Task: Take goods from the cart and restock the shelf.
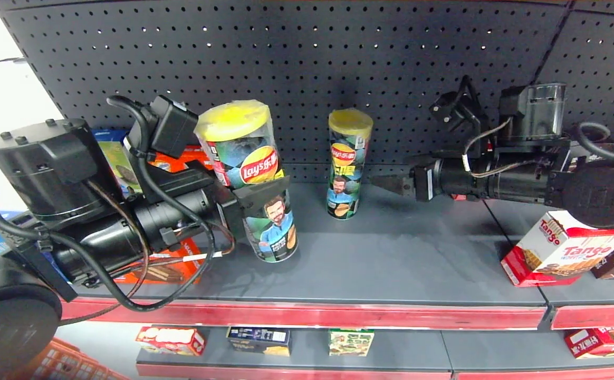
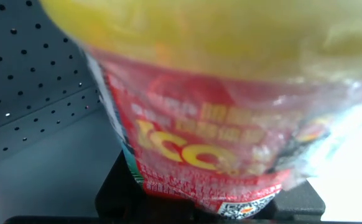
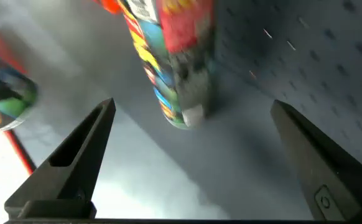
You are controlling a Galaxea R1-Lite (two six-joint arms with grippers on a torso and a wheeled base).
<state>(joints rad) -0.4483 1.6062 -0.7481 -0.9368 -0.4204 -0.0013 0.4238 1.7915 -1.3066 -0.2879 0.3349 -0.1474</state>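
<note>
A tall chip can (image 1: pixel 254 174) with a yellow lid leans slightly over the dark shelf (image 1: pixel 402 264), its base at or just above the surface. My left gripper (image 1: pixel 260 199) is shut on its middle, and the can's red label (image 2: pixel 199 143) sits right in front of the left wrist camera. A second, matching can (image 1: pixel 345 163) stands upright at the back of the shelf near the pegboard. To its right, my right gripper (image 1: pixel 389 183) is open and empty. In the right wrist view that gripper (image 3: pixel 193 168) points at the standing can (image 3: pixel 175 62), a short way off.
A red-and-white wafer box (image 1: pixel 560 248) lies at the shelf's right end, under the right arm. Orange snack boxes (image 1: pixel 167 272) sit at the left behind the left arm. Small boxes (image 1: pixel 258 340) line the lower shelf. A red basket (image 1: pixel 59 364) is at bottom left.
</note>
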